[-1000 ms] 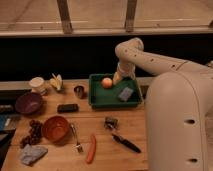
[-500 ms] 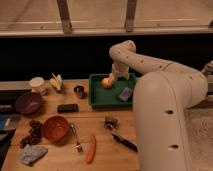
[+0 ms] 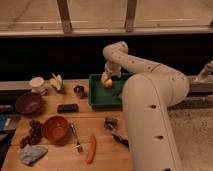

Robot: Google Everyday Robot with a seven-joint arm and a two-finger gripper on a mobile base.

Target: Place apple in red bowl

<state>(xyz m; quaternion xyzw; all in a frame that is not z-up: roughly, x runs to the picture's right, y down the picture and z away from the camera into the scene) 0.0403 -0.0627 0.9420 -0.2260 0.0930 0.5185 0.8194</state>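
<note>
In the camera view, the robot's big white arm (image 3: 145,67) has swung to the left over the last second. Its gripper (image 3: 105,78) was a little to the right of the small round orange-peach apple (image 3: 108,84). Now it hangs right on top of the apple, touching it or almost touching it. The jaws are spread wide and have not grabbed anything yet.

The apple has not moved. It sits in the flat green plastic tray (image 3: 97,97), near the back left corner. The arm now hides the grey-blue thing that showed in the tray before.

I think this means the robot is ready to close on the apple and pick it up. The hard part is still to come.

The round shallow reddish-orange bowl (image 3: 55,128) waits empty at the front left of the wooden table (image 3: 100,131), well apart from the tray. The dark purple bowl (image 3: 28,103) behind it is not the right one.

No words or labels can be read anywhere.
</note>
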